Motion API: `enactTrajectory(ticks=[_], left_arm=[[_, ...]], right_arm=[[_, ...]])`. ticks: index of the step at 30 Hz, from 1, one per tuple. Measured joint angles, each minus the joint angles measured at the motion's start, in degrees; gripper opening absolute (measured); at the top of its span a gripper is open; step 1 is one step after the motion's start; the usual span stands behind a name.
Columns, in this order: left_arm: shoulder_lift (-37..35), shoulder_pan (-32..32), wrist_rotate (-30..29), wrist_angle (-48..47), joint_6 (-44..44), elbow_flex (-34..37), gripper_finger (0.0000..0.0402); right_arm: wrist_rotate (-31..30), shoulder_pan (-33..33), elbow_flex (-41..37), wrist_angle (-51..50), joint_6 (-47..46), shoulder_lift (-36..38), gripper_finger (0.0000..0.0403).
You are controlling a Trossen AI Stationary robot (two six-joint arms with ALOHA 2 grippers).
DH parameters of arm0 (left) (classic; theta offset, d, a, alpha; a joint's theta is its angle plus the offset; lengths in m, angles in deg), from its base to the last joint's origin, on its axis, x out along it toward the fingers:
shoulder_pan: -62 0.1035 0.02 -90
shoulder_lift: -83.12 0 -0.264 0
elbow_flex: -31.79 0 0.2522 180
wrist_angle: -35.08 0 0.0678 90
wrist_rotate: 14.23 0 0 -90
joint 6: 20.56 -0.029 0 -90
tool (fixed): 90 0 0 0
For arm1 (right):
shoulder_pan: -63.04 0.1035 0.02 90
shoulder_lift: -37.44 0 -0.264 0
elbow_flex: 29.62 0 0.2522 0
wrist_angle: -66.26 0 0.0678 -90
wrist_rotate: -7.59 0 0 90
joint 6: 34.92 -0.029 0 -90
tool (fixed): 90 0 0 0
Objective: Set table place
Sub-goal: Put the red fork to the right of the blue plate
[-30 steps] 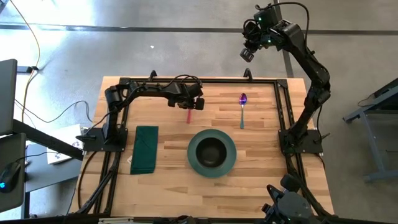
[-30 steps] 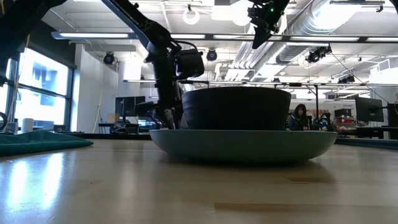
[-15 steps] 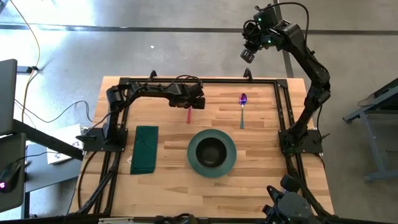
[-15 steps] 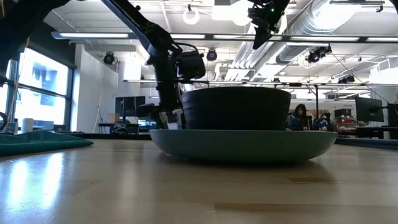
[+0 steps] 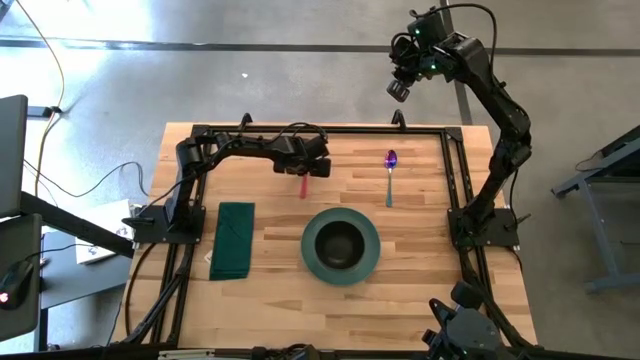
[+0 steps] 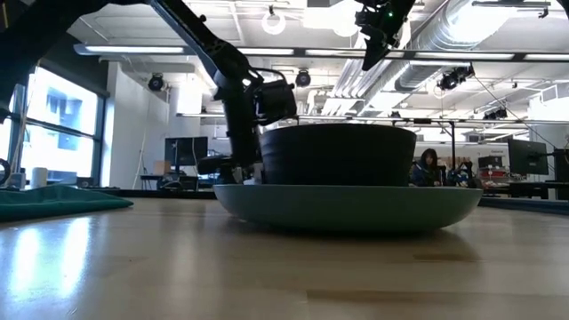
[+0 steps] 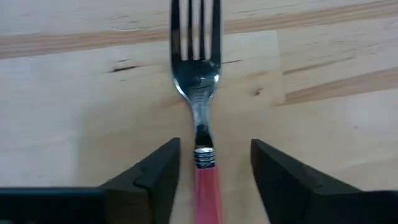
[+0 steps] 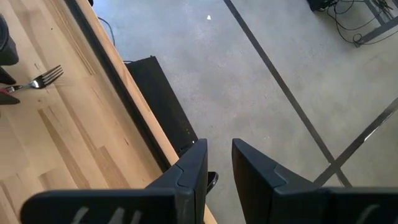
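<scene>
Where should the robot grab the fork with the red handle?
Probably on the red handle, just behind the metal collar, coming straight down from above. The fork lies flat on the table, so only its narrow sides can be pinched. The left gripper already has a finger on each side of the handle, open, not touching it.

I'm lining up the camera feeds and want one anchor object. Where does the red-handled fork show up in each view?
High view: fork on the table, under the left tool.
Low view: not discernible, behind the bowl.
Left wrist view: fork centred, handle between the open fingers.
Right wrist view: fork near the picture's edge.
Shared landmark: the table's plank seams.
</scene>
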Motion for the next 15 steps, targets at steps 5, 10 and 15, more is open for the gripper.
enactTrajectory(ticks=[5,10,15], left_arm=[[0.0,0.1,0.2,-1.1,-1.4,0.1,0.0055],[0.1,0.1,0.9,0.2,-2.8,0.0,0.0029],[0.1,0.1,0.7,0.2,-3.3,0.0,0.0014]], right_arm=[[0.0,0.0,0.0,-0.2,0.0,0.0,0.0066],[0.0,0.0,0.0,-0.4,0.0,0.0,0.0066],[0.0,0.0,0.0,-0.4,0.4,0.0,0.0066]])
